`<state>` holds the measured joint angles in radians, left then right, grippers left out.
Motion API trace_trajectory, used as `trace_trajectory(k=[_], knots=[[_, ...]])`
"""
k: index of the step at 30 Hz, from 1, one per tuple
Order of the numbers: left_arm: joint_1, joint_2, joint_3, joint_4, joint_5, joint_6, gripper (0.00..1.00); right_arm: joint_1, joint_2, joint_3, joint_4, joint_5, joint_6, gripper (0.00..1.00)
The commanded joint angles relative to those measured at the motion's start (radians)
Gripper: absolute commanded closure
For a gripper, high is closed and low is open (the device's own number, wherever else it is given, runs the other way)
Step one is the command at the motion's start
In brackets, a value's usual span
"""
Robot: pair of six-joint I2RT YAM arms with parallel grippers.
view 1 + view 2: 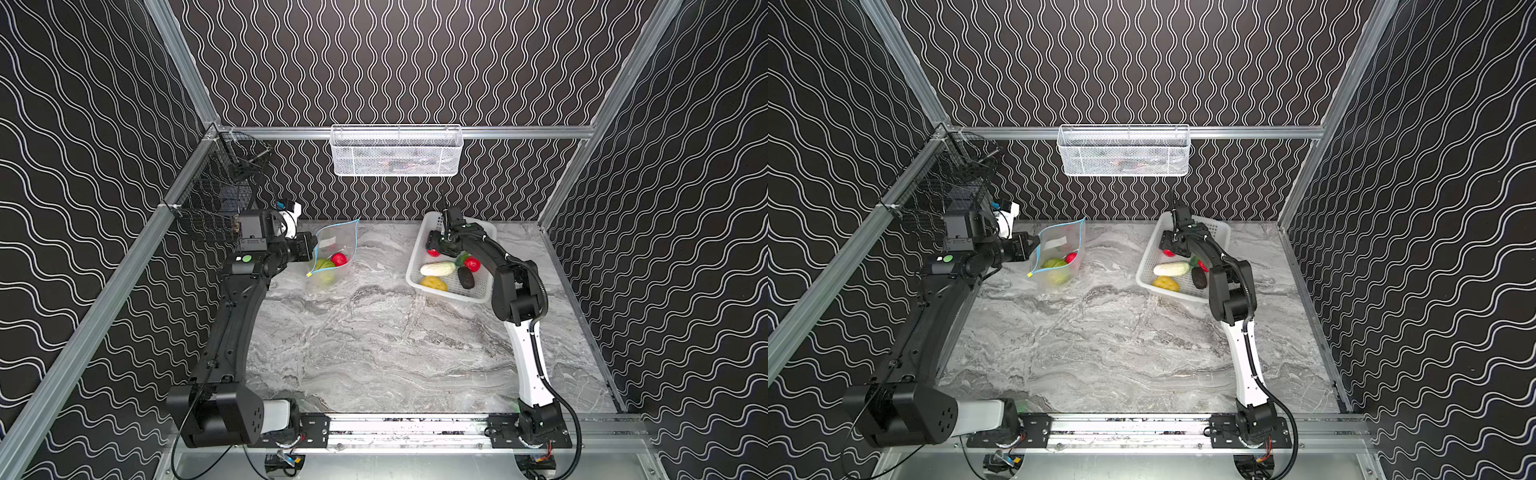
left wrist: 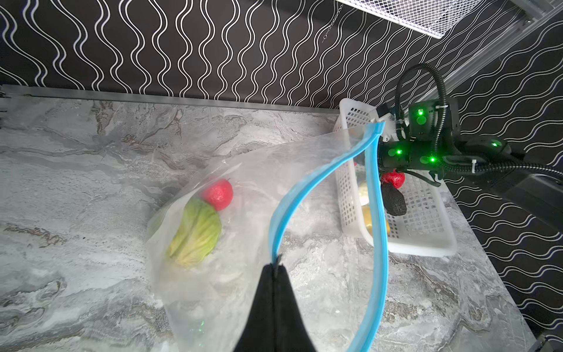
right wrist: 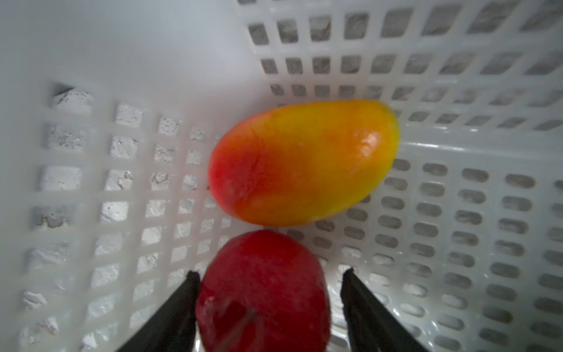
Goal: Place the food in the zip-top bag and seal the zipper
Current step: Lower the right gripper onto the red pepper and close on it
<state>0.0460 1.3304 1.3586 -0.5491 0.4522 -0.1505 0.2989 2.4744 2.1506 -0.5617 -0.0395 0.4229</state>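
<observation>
Red fruit (image 3: 263, 292) in white basket (image 3: 457, 183) lies squarely between right arm's jaws, apart and not yet gripping; left arm's jaws, clamped on the zipper (image 2: 377, 213), hold the zip-top bag's (image 2: 249, 170) mouth open.

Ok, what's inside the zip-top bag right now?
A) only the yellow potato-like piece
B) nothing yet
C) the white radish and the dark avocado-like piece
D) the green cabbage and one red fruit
D: the left wrist view shows the green cabbage and a red fruit lying inside the clear zip-top bag, and nothing else in there.
</observation>
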Motion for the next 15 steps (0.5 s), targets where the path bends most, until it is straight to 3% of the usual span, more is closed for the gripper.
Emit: trace_trajectory(k=[1, 7, 15], knots=[[0.003, -0.001, 0.009, 0.002, 0.005, 0.011, 1.00, -0.001, 0.004, 0.005, -0.008, -0.007, -0.004, 0.37], [0.003, 0.000, 0.008, 0.007, 0.000, 0.010, 1.00, -0.001, -0.041, -0.047, 0.010, -0.011, -0.016, 0.51], [0.014, 0.005, 0.008, 0.002, 0.003, 0.002, 1.00, -0.011, -0.150, -0.172, 0.069, -0.025, -0.017, 0.56]])
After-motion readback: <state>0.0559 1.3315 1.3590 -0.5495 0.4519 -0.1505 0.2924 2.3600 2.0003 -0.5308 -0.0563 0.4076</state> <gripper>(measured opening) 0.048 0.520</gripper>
